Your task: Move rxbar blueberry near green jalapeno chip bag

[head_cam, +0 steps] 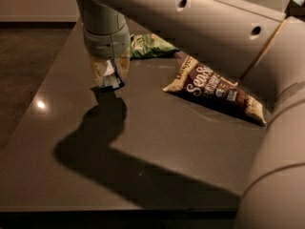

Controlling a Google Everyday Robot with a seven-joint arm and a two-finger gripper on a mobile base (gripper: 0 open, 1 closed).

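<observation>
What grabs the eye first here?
The big pale arm spans the top from the right, its gripper at left-centre shut on the bar just above the table. Behind it lies the green bag; the brown bag lies to the right, mid-table.

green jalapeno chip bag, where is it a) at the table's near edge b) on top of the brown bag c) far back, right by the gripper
c: the green jalapeno chip bag lies far back on the table, just beyond the gripper, which is shut on the rxbar blueberry; the brown bag lies apart.
</observation>
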